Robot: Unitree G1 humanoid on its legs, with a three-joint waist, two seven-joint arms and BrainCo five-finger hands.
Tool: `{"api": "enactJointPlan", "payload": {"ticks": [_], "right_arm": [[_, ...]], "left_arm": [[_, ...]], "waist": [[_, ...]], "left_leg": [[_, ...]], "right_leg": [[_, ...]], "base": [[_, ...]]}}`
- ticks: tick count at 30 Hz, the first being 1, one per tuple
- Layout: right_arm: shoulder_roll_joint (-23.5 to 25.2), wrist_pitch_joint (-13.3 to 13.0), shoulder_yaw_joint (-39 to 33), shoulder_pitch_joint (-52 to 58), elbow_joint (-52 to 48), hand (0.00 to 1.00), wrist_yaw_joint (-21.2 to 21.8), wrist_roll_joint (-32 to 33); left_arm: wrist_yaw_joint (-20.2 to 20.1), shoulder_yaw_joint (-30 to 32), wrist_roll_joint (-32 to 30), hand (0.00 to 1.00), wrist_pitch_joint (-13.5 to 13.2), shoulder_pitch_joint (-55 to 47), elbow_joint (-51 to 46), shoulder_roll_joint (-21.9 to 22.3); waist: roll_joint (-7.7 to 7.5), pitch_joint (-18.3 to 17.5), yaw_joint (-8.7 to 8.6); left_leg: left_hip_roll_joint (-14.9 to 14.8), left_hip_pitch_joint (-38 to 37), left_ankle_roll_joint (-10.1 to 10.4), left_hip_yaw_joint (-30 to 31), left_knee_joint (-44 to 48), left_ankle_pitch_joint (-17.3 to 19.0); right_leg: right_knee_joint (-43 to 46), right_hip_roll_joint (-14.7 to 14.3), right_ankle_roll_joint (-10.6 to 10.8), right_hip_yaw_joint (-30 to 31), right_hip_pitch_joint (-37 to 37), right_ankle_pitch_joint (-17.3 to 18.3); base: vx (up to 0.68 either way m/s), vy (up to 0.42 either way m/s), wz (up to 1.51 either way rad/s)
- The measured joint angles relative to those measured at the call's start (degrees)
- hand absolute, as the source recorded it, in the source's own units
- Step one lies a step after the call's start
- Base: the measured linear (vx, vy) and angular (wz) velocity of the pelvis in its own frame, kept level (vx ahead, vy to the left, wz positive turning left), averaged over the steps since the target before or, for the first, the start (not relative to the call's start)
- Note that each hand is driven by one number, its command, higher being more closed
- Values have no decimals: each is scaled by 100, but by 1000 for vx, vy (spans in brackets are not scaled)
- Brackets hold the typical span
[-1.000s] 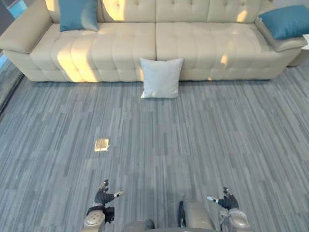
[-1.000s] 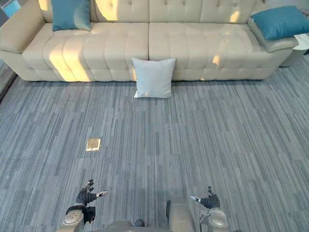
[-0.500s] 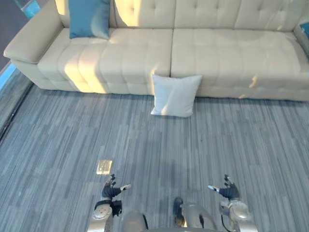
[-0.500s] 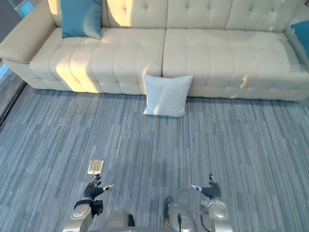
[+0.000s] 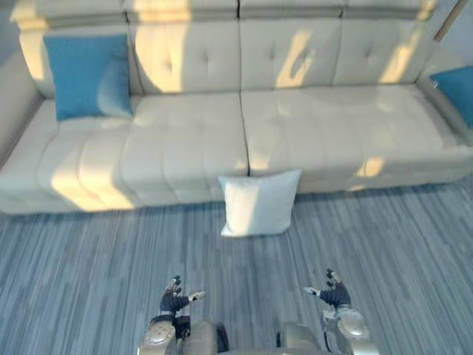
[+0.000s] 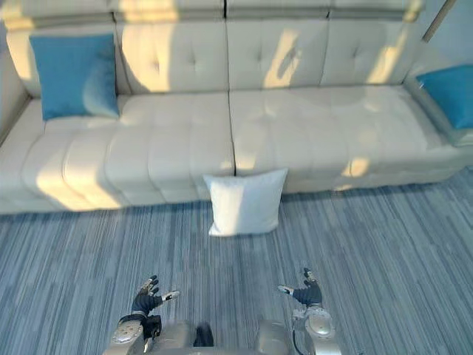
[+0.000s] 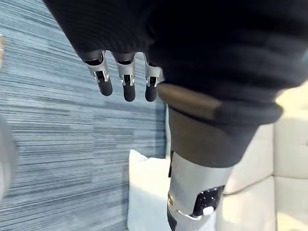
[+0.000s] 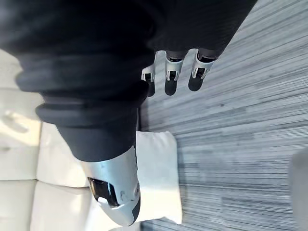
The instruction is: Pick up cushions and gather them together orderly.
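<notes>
- Beige tufted sofa (image 5: 185, 140) had a white square cushion (image 5: 260, 202) leaning on its front; the eye views showed also a blue cushion (image 5: 87, 76).
- The left robot hand (image 5: 176, 302) and right robot hand (image 5: 334, 294) were released, fingers straight.

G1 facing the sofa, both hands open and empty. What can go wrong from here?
1. The white cushion leans on the sofa front; a lopsided push from the left hand or right hand may knock it flat instead of gripping it.
2. The left blue cushion and right blue cushion sit at opposite ends, so gathering probably means walking with a soft load.
</notes>
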State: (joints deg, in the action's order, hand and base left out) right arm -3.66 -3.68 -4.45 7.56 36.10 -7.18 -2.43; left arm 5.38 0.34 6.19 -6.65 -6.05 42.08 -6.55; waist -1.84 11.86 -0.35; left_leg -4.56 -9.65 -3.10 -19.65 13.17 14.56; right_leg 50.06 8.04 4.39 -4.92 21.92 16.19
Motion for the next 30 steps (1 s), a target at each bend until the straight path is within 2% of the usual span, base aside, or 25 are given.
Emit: {"api": "enactJointPlan", "payload": {"ticks": [2,3,4,5,6,8,9,10,11,12,13,15,16,17,18,19,20,22,24,28,30], "right_arm": [[-16,16,-7,-54,113,0,-1,0],[-30,21,-17,33,177,0,1,-2],[-87,22,-24,209,240,0,1,-7],[-244,75,-29,125,401,0,0,-32],[-287,95,-154,95,349,0,4,-43],[-315,94,-266,78,279,0,4,-44],[-318,117,-262,110,280,0,6,-44],[-321,150,-199,183,272,0,19,-42],[-293,157,-118,205,184,0,12,-39],[-273,157,-117,213,104,0,8,-35],[-282,143,-117,219,-12,0,-3,-23],[-245,119,-162,177,-172,0,-8,11],[-252,119,-188,164,-170,0,-8,11],[-252,122,-228,149,-159,0,-8,8],[-246,123,-287,153,-158,0,-17,8],[-236,130,-340,162,-137,0,-18,2],[-104,162,-392,134,-68,0,-19,1],[-62,164,-403,171,-48,0,-35,2],[-64,165,-410,159,-27,0,-45,4],[-132,161,-406,-270,96,0,-140,21],[-138,151,-406,-526,86,0,-223,77]], "left_arm": [[-3,-3,0,0,1,67,117,-49],[-2,-3,-2,0,-1,51,186,-158],[-15,13,-8,0,2,11,279,-150],[-3,37,-9,0,18,100,418,13],[-17,39,-12,0,11,101,420,96],[-16,41,-12,0,11,149,407,232],[-18,61,-13,0,10,178,400,277],[-27,161,-13,0,7,185,388,376],[-31,193,-12,0,4,134,331,433],[-32,193,-11,0,2,96,289,440],[-32,190,-10,0,3,25,220,447],[-33,200,-4,0,4,-56,169,521],[-33,200,-4,0,4,-78,154,543],[-26,210,1,0,4,-137,134,575],[-25,211,1,0,5,-184,124,590],[-26,221,-1,0,10,-204,125,623],[-24,262,-2,0,16,-183,139,588],[-20,257,-11,0,13,-80,135,548],[-14,259,-11,0,12,50,132,533],[90,260,90,0,-24,491,-75,372],[203,287,212,0,-87,660,-223,199]], "waist": [[3,8,-91],[-103,-21,-176],[-272,-103,-243],[52,-67,-177],[141,-77,-186],[285,-52,-237],[299,-26,-241],[301,4,-216],[236,52,-149],[278,38,-128],[203,42,-50],[214,29,74],[220,25,119],[242,13,163],[296,-20,130],[433,-72,135],[303,-80,128],[161,-73,117],[100,-35,127],[185,233,125],[166,383,125]], "left_leg": [[-75,-146,20,68,-51,5],[8,-307,223,191,-59,13],[57,-516,498,421,32,154],[-157,-563,682,505,176,165],[-184,-467,960,573,330,-116],[-286,-302,1089,707,796,-506],[-364,-192,1069,784,1164,-685],[-584,147,1151,964,2195,-1232],[-897,634,1112,999,3353,-1110],[-997,865,1034,963,3753,-932],[-1089,1287,877,843,4020,-618],[-1017,1795,626,540,3317,-370],[-963,1868,613,488,2953,-362],[-812,1898,655,514,2025,-396],[-695,1859,724,563,1265,-540],[-661,1765,597,582,605,-844],[-563,1606,602,506,404,-855],[-431,1522,578,388,243,-852],[-334,1514,521,214,245,-813],[-357,2125,386,194,705,-681],[-430,2557,369,196,1037,-569]], "right_leg": [[-1243,-171,-116,-147,86,-168],[-2599,-319,-240,-81,-14,-938],[-2960,-354,-552,88,-71,-1961],[-2665,-513,-638,-33,-35,-1883],[-2627,-508,-658,-36,-56,-1606],[-2615,-519,-739,-141,-222,-1382],[-2665,-550,-731,-214,-402,-1285],[-2901,-609,-730,-293,-870,-1180],[-3196,-699,-829,-350,-1323,-1085],[-3287,-737,-898,-362,-1495,-1012],[-3431,-786,-921,-343,-1683,-941],[-3621,-792,-880,-247,-1904,-909],[-3630,-791,-854,-190,-1918,-892],[-3621,-799,-761,-98,-1924,-889],[-3607,-843,-694,-63,-1924,-853],[-3562,-966,-588,51,-1889,-785],[-3532,-881,-552,184,-1910,-763],[-3547,-741,-436,253,-1889,-688],[-3513,-637,-323,395,-1814,-618],[-2951,-591,-277,499,-1110,-570],[-2557,-595,-273,516,-626,-482]], "base": [[404,-121,25],[544,-201,47],[680,-244,24],[653,-227,3],[509,-179,-24],[409,-152,12],[428,-219,44],[421,-205,37],[333,-167,26],[298,-115,-6],[170,-76,-22],[242,-49,-31],[228,9,-42],[244,47,-41],[273,92,-52],[345,150,-50],[319,141,-45],[253,100,-21],[190,129,-26],[55,89,-12],[-40,25,-5]]}}
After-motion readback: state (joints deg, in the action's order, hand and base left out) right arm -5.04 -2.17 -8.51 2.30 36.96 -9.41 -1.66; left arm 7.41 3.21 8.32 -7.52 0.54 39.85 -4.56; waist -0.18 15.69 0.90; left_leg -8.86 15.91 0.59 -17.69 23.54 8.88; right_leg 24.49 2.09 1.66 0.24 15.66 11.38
